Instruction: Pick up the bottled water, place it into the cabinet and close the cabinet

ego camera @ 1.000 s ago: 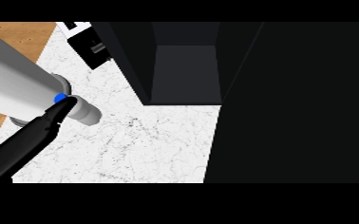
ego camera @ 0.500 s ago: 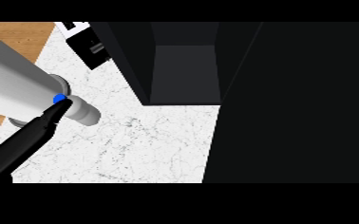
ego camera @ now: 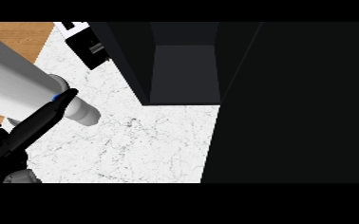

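The bottled water (ego camera: 28, 83) is a small pale bottle with a blue cap, just right of the big grey-white cylinder at the left edge. It stands upright on the counter, seen from above, with its capped end towards the upper left. My left hand (ego camera: 35, 123) comes in from the lower left, one black finger laid across the bottle's shoulder; the rest of the hand is hidden or out of view. The cabinet (ego camera: 184, 71) is a dark box standing open at top centre, to the right of the bottle. Its inside looks bare. My right hand does not show.
A wide dark panel (ego camera: 288, 104), apparently the cabinet's open door, fills the right side. White marble counter (ego camera: 140, 147) spreads below the cabinet. A small black-and-white object (ego camera: 95, 50) lies at the upper left beside a wooden surface (ego camera: 24, 35).
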You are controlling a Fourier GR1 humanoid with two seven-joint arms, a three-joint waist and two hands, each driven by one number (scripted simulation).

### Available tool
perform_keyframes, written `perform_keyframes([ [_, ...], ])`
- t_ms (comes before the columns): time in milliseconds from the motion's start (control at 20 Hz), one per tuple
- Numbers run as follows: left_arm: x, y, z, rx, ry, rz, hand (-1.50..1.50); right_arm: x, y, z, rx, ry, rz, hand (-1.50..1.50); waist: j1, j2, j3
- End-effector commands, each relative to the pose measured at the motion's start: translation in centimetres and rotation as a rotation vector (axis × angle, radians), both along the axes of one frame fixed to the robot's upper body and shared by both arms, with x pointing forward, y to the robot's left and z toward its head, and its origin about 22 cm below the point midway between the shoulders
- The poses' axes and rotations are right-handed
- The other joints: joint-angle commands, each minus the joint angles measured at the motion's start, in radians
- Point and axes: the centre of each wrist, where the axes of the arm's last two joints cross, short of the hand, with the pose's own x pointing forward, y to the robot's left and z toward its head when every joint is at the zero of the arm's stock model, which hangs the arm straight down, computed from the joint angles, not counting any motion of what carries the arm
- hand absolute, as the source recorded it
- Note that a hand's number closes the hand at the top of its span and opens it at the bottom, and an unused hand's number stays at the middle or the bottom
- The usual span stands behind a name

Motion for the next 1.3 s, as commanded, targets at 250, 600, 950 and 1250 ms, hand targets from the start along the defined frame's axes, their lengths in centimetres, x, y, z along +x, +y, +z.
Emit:
perform_keyframes([
  [250, 1.9, 2.9, -4.3, -0.024, 0.040, 0.051, -1.50, -0.5, -0.8, 1.5, -0.044, -0.072, -0.076, -1.50, 0.005, 0.001, 0.000],
  [600, 3.4, 2.2, -9.2, -0.040, 0.086, 0.020, -1.50, -2.2, -1.4, 2.7, -0.049, -0.091, -0.050, -1.50, -0.007, 0.001, 0.000],
  [950, 4.6, 5.9, -11.9, -0.048, 0.097, -0.001, -1.50, -2.1, -1.4, 3.2, -0.055, -0.079, -0.055, -1.50, -0.003, 0.001, 0.000],
  [1250, 4.6, 3.2, -16.3, -0.077, 0.091, -0.053, -1.50, -2.0, -1.0, 1.9, -0.049, -0.076, -0.063, -1.50, -0.004, 0.000, 0.001],
])
